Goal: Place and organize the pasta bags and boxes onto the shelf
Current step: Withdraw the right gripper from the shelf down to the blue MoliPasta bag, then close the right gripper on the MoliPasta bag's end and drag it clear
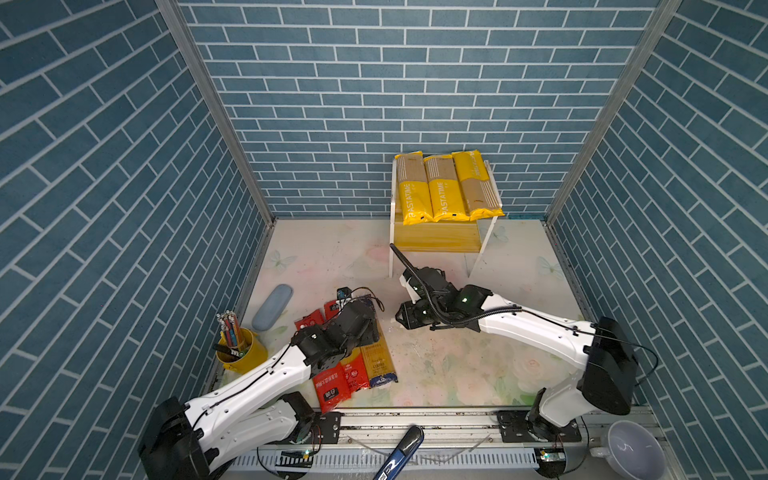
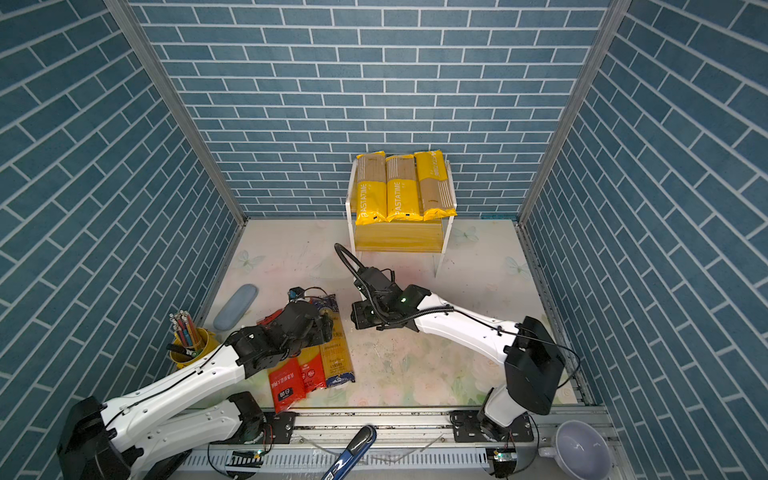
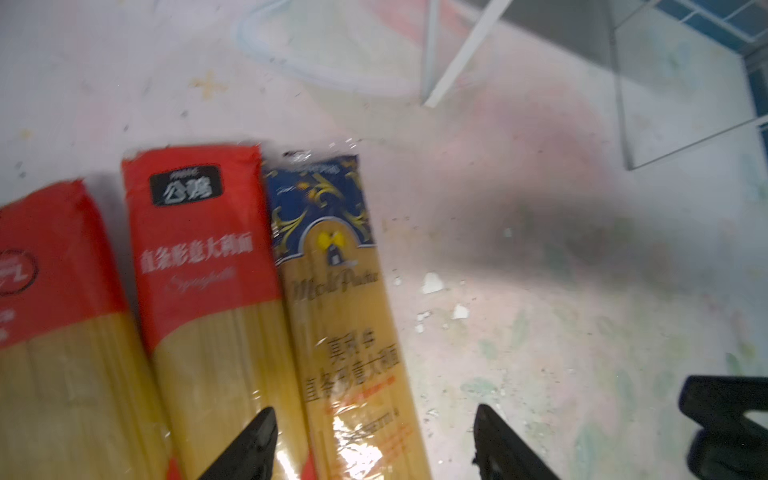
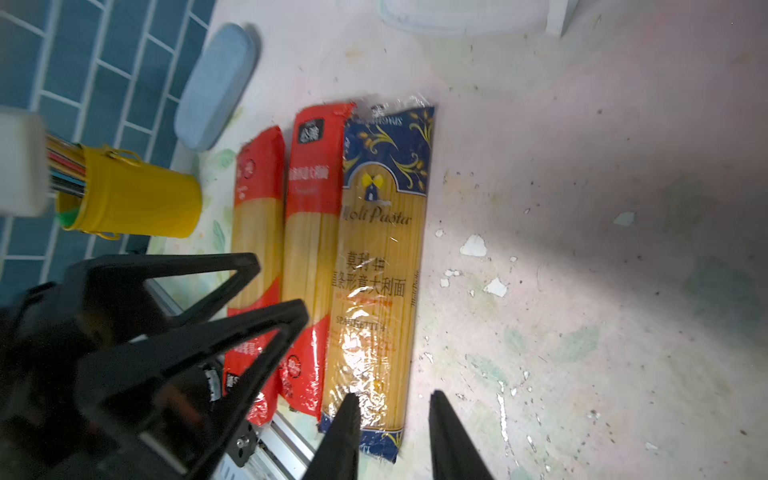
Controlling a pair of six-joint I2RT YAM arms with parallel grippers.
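Three yellow PASTATIME packs (image 1: 442, 189) (image 2: 399, 189) lie side by side on the top board of the shelf (image 1: 436, 239) (image 2: 399, 237) at the back. On the table at front left lie two red-ended packs (image 4: 257, 208) (image 4: 311, 208) and a dark-blue-ended pack (image 4: 382, 249) (image 3: 340, 311) (image 1: 380, 361), side by side. My left gripper (image 3: 374, 415) (image 1: 363, 309) hangs open over them, one finger over a red-ended pack and the other over bare table beyond the blue-ended pack. My right gripper (image 4: 394, 397) (image 1: 401, 318) hovers just right of the packs, its jaws narrowly open and empty.
A grey-blue oblong case (image 1: 272, 306) lies left of the packs. A yellow cup of pencils (image 1: 241, 349) stands at front left. A pale bowl (image 1: 633, 449) and a blue-white tool (image 1: 399, 453) rest on the front rail. Blue brick walls close in three sides.
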